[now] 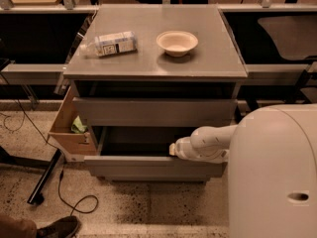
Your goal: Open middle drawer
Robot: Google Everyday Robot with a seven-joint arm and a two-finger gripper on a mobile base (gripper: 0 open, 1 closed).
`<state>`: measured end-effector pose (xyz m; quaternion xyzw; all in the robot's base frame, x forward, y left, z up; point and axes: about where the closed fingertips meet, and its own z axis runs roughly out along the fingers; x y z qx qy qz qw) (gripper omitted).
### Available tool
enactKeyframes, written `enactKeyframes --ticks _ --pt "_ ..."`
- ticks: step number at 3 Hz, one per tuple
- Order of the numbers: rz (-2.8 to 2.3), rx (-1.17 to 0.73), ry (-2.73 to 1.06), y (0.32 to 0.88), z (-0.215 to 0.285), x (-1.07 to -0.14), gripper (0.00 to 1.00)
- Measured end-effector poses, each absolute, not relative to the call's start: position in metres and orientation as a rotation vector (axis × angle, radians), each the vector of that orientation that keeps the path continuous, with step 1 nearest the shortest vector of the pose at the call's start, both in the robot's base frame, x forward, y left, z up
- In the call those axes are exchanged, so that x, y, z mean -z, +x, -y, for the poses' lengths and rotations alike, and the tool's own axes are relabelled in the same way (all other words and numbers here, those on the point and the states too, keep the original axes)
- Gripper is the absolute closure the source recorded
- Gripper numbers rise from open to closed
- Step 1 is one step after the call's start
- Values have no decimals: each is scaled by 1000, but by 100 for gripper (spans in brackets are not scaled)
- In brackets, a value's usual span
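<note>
The grey cabinet (153, 66) has its drawers stacked on the front. The middle drawer (148, 167) is pulled partly out toward me, with a dark opening behind its grey front. The taller drawer front (153, 112) above it stands a little out too, with a dark gap over it. The lowest drawer is hidden below. My gripper (174, 149) is at the end of the white arm (213, 142), right at the top edge of the middle drawer's front, right of centre.
A plastic bottle (111, 43) lies on its side and a white bowl (177, 42) stands on the cabinet top. A cardboard box (67, 130) stands at the cabinet's left. A black bar (44, 180), a cable (74, 202) and a shoe (59, 227) are on the floor.
</note>
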<state>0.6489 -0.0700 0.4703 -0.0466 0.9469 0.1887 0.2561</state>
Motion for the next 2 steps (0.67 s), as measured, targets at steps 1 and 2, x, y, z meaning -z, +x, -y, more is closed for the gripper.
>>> enactKeyframes --ticks 1,2 --pt "-2539 -548 -92 668 68 -464 100" --pt "-2527 -572 -84 683 65 -460 100"
